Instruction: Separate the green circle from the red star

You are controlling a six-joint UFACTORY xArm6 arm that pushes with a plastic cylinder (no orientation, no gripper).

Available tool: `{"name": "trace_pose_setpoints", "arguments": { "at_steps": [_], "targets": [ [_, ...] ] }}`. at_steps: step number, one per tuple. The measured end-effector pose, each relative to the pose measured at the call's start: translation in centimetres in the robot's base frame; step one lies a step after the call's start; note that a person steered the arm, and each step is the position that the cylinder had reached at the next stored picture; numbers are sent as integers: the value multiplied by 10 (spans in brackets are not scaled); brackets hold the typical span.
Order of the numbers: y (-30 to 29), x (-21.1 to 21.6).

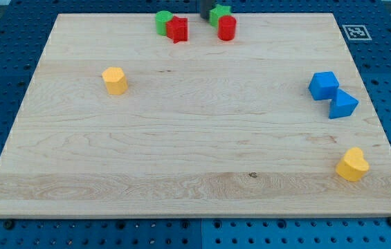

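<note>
The green circle (162,21) sits near the board's top edge, touching the red star (177,30) on its right. My rod comes down at the view's top; my tip (205,16) stands just left of a green star (219,14) and to the right of the red star, a short gap away. A red cylinder (227,28) touches the green star from below.
A yellow hexagon (115,80) lies at the left. A blue cube (324,86) and a blue triangle (342,104) touch at the right. A yellow heart (352,164) lies at the lower right. The wooden board (195,180) rests on a blue pegboard.
</note>
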State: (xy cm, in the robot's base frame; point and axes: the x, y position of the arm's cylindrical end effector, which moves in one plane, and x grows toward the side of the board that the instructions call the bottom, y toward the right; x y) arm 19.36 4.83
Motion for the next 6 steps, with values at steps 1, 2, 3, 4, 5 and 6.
{"name": "trace_pose_setpoints", "arguments": {
  "at_steps": [1,2,3,4,5,6],
  "targets": [
    [74,1],
    [67,9],
    [26,9],
    [-13,12],
    [-36,25],
    [-52,38]
  ]
}}
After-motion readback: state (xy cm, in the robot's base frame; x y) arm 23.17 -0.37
